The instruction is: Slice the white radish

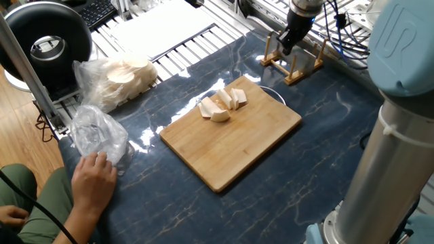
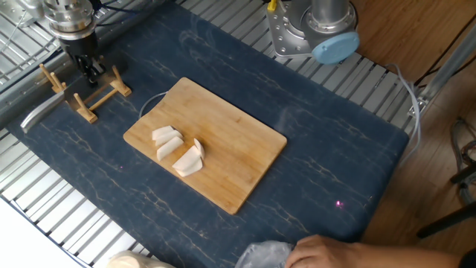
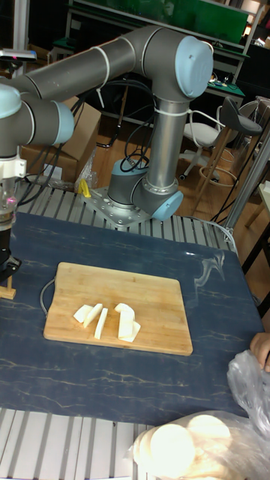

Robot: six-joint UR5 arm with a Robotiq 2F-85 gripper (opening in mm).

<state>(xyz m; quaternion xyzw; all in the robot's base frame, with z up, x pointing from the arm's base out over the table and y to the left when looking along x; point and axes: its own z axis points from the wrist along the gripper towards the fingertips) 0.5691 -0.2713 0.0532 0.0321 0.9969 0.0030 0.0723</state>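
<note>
The white radish lies as several cream-white wedge pieces on the wooden cutting board. My gripper hangs low over the small wooden rack beyond the board's far corner, well away from the radish. Its dark fingers look closed on the blade of a knife, whose silver handle sticks out past the rack towards the table edge.
A clear bag of pale round slices lies at the table's left edge. A person's hand holds another clear plastic bag at the near left. The arm's base stands at the near right and its column fills the right side.
</note>
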